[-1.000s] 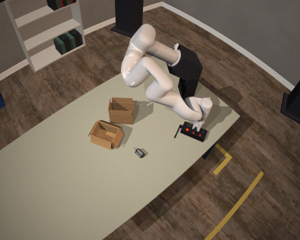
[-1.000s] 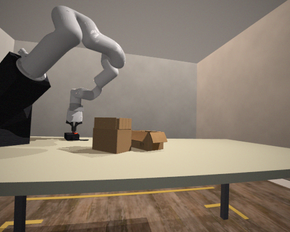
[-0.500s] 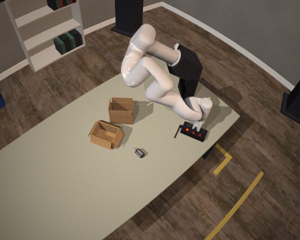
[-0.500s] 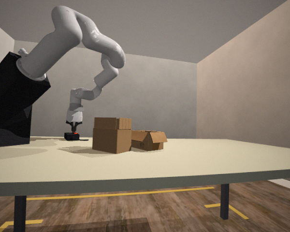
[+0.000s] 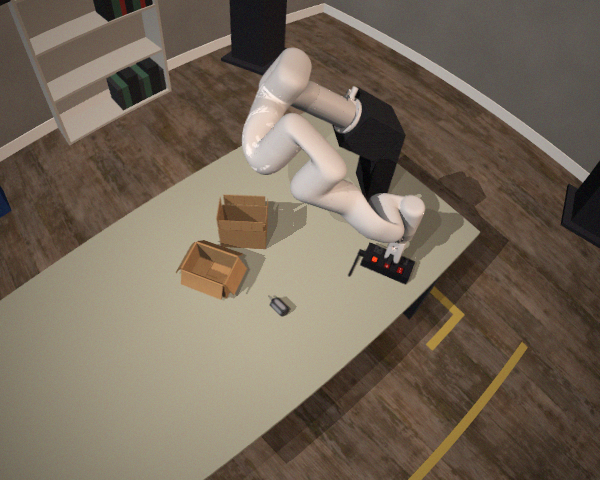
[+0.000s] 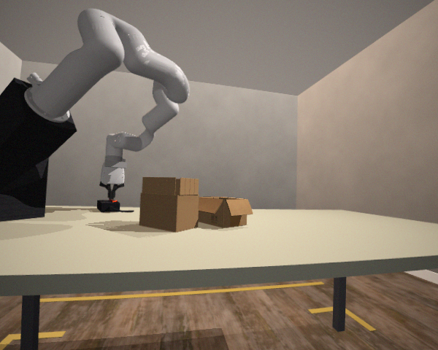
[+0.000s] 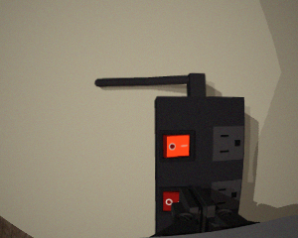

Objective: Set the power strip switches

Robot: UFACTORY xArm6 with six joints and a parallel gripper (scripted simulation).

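Note:
The black power strip (image 5: 382, 263) lies right way up near the table's right edge, its cable stub (image 5: 353, 261) pointing left. It also shows in the wrist view (image 7: 199, 162) and in the exterior view (image 6: 108, 205). The switch nearest the cable (image 7: 177, 147) glows bright red. The middle switch (image 7: 169, 201) is red and partly covered by my fingers. The third switch (image 5: 400, 269) shows red in the top view. My gripper (image 5: 395, 254) is shut and empty, pointing straight down with its tips (image 7: 201, 210) just over the strip's middle.
Two open cardboard boxes (image 5: 242, 221) (image 5: 212, 268) stand in the middle of the table. A small dark grey object (image 5: 279, 305) lies in front of them. The table edge runs close past the strip. The black robot base (image 5: 375, 139) stands behind it.

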